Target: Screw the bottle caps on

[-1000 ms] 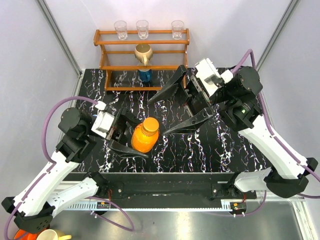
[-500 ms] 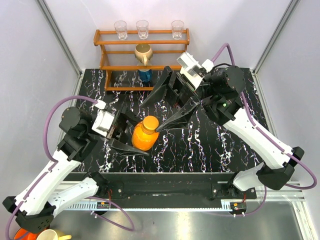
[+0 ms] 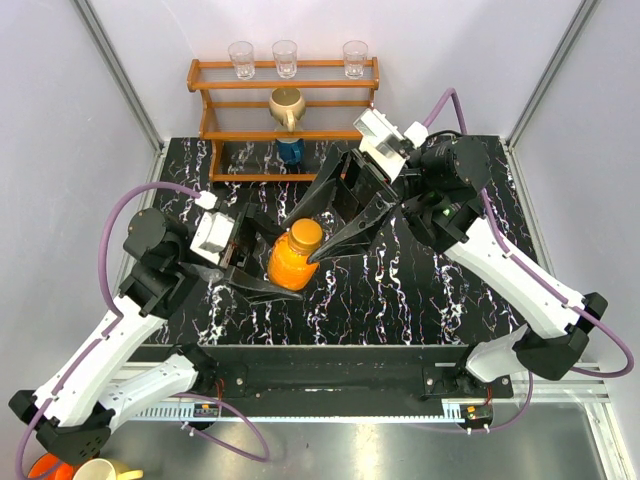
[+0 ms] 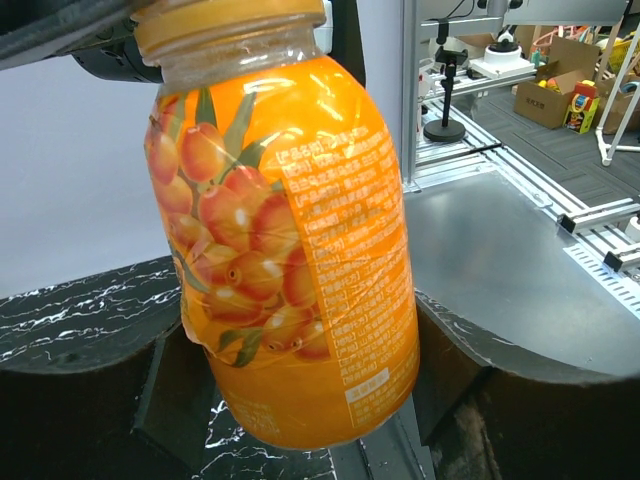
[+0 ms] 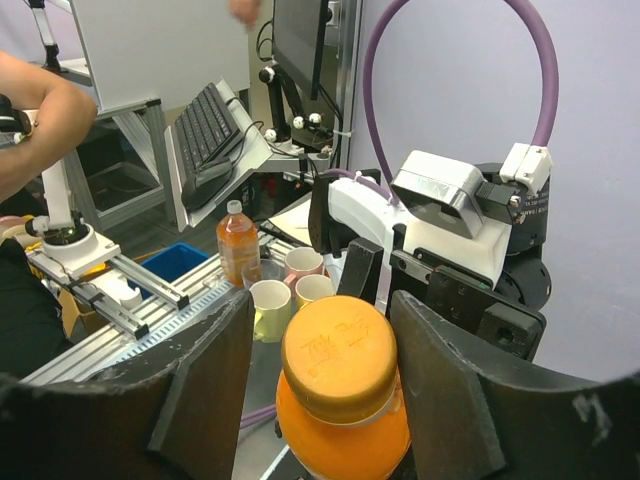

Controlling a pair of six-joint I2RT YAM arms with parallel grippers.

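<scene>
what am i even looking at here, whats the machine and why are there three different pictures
These are two robot arms bolted at the near edge of a black marbled table. One picture looks down from above; the other two come from small cameras on each arm's wrist, so each shows that arm's own fingers up close.

The left tool grips the orange bottle around its body, holding it tilted. The left wrist view shows the bottle's fruit label close up. The right tool has one finger on each side of the orange cap, which sits on the bottle's neck; whether the fingers touch it yet is unclear.

At the back stands a wooden rack with three clear glasses on top, plus a tan jug and a blue container below.
</scene>
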